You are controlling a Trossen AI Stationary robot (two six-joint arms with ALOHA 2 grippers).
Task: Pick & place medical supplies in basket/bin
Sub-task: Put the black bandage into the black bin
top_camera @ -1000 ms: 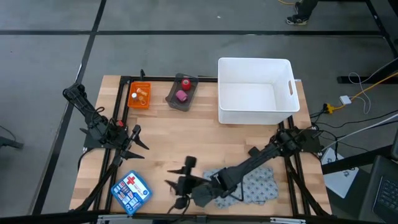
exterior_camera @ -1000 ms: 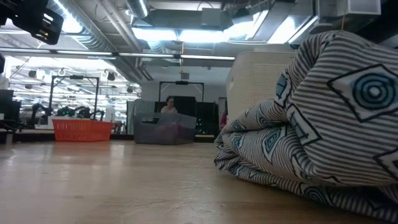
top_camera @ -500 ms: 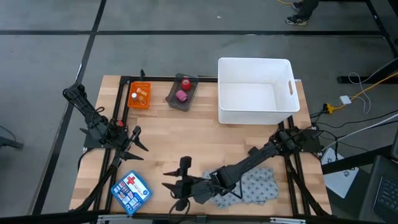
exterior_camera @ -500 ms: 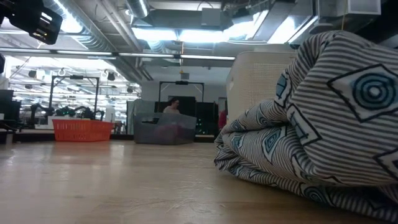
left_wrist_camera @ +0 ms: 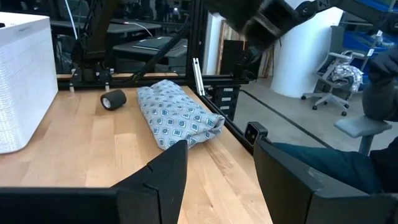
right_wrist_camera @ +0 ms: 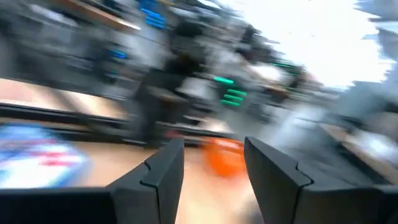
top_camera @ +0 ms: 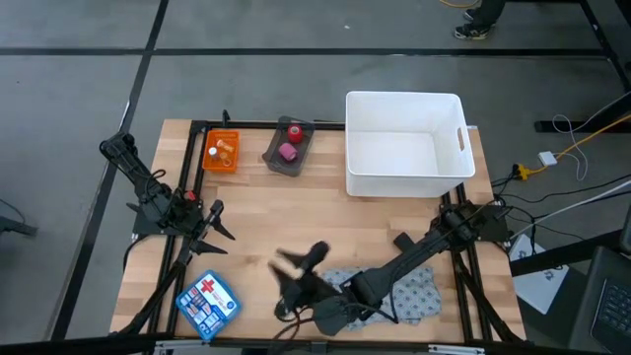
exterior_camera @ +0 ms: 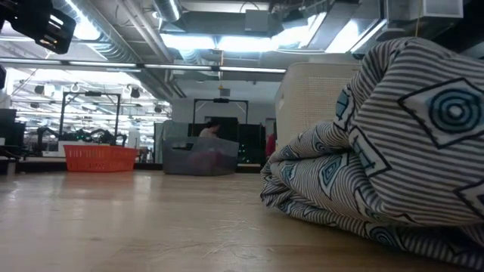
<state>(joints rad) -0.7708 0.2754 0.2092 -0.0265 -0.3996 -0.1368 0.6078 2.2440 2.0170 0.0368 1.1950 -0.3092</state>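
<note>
The grey patterned cloth (top_camera: pixel 416 292) lies bunched on the table at the near right; it also shows in the low view (exterior_camera: pixel 378 159) and the left wrist view (left_wrist_camera: pixel 179 117). A small black roll (left_wrist_camera: pixel 113 99) lies on the table just past the cloth. Tiny vials sit in an orange tray (top_camera: pixel 221 151). A red and a pink roll sit in a grey tray (top_camera: pixel 289 148). My right gripper (top_camera: pixel 299 260) is open and empty, left of the cloth (right_wrist_camera: pixel 211 174). My left gripper (top_camera: pixel 213 223) waits open and empty at the table's left (left_wrist_camera: pixel 217 180).
A white bin (top_camera: pixel 404 143) stands at the far right. A blue first-aid pouch (top_camera: pixel 207 301) lies at the near left corner. Bare wood lies in the table's middle. Black frame rails run along the table's left and right sides.
My right gripper has swung from pointing at the table's left edge round toward the far edge, moving a little toward the far side. It stays open and empty. The cloth has not moved.
</note>
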